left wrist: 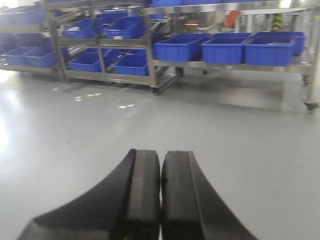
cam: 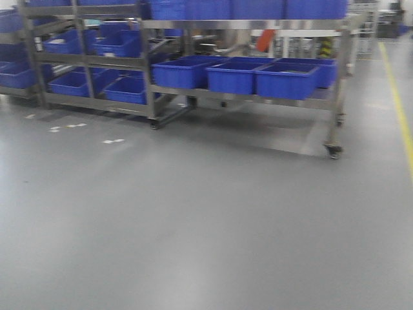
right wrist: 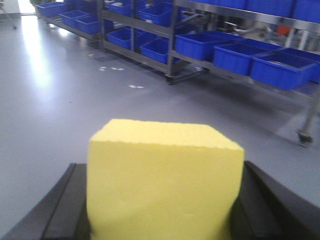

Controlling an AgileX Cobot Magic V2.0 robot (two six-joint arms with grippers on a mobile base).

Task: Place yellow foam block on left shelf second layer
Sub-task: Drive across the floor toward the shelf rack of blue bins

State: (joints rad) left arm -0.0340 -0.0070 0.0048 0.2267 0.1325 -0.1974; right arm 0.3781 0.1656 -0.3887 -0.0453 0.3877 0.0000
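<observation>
The yellow foam block [right wrist: 162,180] fills the bottom of the right wrist view, a matte cube clamped between the two black fingers of my right gripper [right wrist: 165,200], which is shut on it. My left gripper [left wrist: 160,192] is shut, its black fingers pressed together with nothing between them, pointing over bare grey floor. The left shelf [cam: 97,61], a steel rack with blue bins on several layers, stands far ahead at the upper left of the front view. Neither gripper shows in the front view.
A wheeled steel cart [cam: 335,97] carrying blue bins [cam: 232,76] stands to the right of the shelf, with a caster [cam: 333,150] on the floor. White tape marks [cam: 113,141] lie on the grey floor. A yellow line [cam: 400,110] runs along the right.
</observation>
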